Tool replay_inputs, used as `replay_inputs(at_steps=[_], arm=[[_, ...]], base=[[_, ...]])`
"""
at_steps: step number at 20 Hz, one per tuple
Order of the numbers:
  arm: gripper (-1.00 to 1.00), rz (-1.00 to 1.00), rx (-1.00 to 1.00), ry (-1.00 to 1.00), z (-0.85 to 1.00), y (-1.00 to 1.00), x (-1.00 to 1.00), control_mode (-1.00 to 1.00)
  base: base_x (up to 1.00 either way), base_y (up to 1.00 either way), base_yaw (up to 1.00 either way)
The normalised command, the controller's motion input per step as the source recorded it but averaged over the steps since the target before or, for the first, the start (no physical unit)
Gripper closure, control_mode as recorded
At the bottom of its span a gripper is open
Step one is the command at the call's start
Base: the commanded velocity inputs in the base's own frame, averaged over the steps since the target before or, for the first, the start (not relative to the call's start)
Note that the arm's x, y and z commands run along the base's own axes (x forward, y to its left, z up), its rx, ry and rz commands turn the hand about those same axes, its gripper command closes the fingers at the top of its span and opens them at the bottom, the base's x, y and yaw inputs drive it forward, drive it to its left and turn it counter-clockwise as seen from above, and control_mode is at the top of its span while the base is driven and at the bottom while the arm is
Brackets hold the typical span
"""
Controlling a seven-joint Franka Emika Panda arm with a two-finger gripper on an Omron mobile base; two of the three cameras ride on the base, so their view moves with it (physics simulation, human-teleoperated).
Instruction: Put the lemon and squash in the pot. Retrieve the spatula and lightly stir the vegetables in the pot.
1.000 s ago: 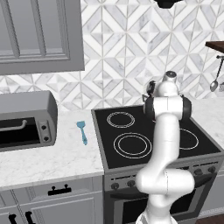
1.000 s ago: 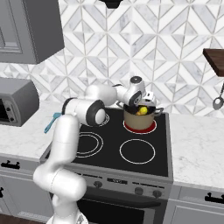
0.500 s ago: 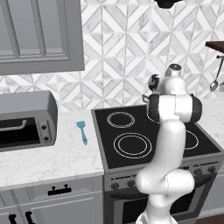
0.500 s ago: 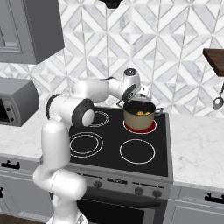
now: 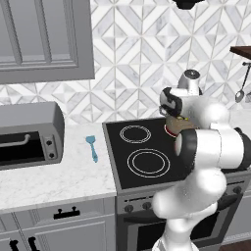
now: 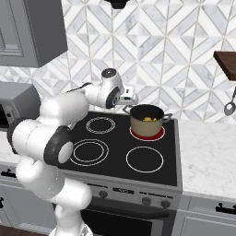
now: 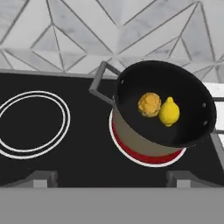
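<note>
A: Two finger tips sit wide apart at the bottom of the hand view, nothing between them — the gripper is spread and empty, hanging just to the left of the pot in the right base view.

B: And the pot is loaded?

A: It is. The squash and the lemon lie touching each other on the dark floor of the pot, which stands on the glowing red burner at the back of the stove.

B: So the spatula is next, I'd judge.

A: That's my read. The spatula lies flat on the marble counter, between the stove and the toaster oven, well apart from the hand.

B: How should the arm take it?

A: Swing across the two left burners, come down from above, and line the fingers across the thin handle, not the wider head. It lies flat, so the tips have to reach right down to the counter before closing. A grip towards the far end of the handle would leave the head free for stirring.

B: Risk?

A: A slim handle could skid or twist out.
</note>
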Motion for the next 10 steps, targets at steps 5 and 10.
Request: replay_inputs(at_steps=[5,10], arm=[[-1.0,0.38,-0.08,0.02,0.28,1.0,-0.97,-1.0],[-1.0,0.51,-0.07,0.14,0.15,1.0,-0.66,-1.0]], base=[[0.0,0.0,0.0],[0.0,0.0,0.0]])
